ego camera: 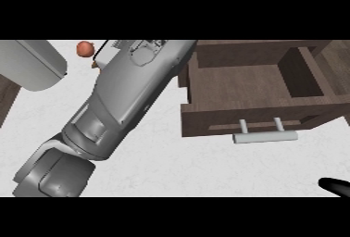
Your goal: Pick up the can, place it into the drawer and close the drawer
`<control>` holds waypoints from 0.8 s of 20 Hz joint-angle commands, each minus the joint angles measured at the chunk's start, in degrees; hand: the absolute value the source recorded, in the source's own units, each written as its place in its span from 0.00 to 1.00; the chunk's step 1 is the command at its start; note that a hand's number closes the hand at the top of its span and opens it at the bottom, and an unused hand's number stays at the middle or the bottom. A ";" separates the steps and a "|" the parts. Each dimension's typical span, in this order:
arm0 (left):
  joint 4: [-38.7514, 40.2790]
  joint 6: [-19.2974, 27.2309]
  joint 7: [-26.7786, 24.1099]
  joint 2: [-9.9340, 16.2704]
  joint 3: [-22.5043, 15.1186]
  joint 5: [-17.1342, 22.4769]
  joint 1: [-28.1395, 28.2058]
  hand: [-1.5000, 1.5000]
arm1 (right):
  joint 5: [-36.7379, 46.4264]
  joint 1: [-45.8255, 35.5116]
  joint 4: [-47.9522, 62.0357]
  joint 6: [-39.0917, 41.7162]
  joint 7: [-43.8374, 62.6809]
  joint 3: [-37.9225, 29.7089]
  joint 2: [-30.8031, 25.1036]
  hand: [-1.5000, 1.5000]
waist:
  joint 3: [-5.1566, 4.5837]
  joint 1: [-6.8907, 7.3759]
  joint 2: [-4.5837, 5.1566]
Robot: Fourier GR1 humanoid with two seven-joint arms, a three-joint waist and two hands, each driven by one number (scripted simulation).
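At the lower right edge, only a small black part of the right robot hand (335,187) is seen over the white surface (205,171). Whether it is open or closed cannot be told from so little.

At the lower left, the thick near end of the left forearm (116,106) is seen. The grey arm runs diagonally up and to the right, across the surface, as far as the top edge of the view. The left robot hand itself is not shown, so its state cannot be given.

To the right of the arm, a pale bar handle (265,137) is carried on two short posts set in the dark wooden front of the drawer (239,83). The drawer is pulled out, and its brown floor and side walls are exposed from above. Its near left corner lies close beside the forearm. More dark wood is seen behind the drawer and along its right side.

At the upper left, a large rounded grey object (34,65) is seen, cut off by the view's edge. Farther back, a small reddish round thing (84,48) lies just left of the arm's far end. This is not the can, and the can is not made out with certainty anywhere else.
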 commanded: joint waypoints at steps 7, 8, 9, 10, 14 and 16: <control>9.58 5.37 -3.21 -0.01 -5.10 4.99 -6.35 1.00 | 0.40 -3.31 0.56 -0.16 2.30 1.05 -1.59 0.00 | 0.08 -2.07 0.65; 9.20 7.19 -2.70 -0.01 -6.67 6.05 -5.86 1.00 | -1.14 -3.69 4.18 1.27 -1.50 -0.26 -1.91 0.00 | 0.17 -2.56 0.71; 9.80 7.99 -3.13 -0.01 -6.67 6.33 -6.05 0.00 | 0.98 -3.18 0.75 -0.08 1.64 2.14 -0.95 0.00 | 0.09 -2.28 0.57; 10.74 9.33 -2.30 -0.01 -7.60 5.72 -7.33 0.00 | -1.75 -3.55 3.71 1.23 -1.20 -0.51 -1.84 0.00 | 0.17 -2.59 0.64; 10.28 11.24 -5.29 -0.01 -9.21 8.18 -5.43 0.00 | -0.15 -3.04 0.91 1.15 0.99 1.51 -1.88 0.00 | 0.10 -2.62 0.59; 11.60 12.27 -3.47 -0.01 -9.93 9.09 -6.51 0.00 | -0.97 -5.15 -0.35 -0.18 3.26 1.46 -1.91 0.00 | 0.11 -3.25 0.65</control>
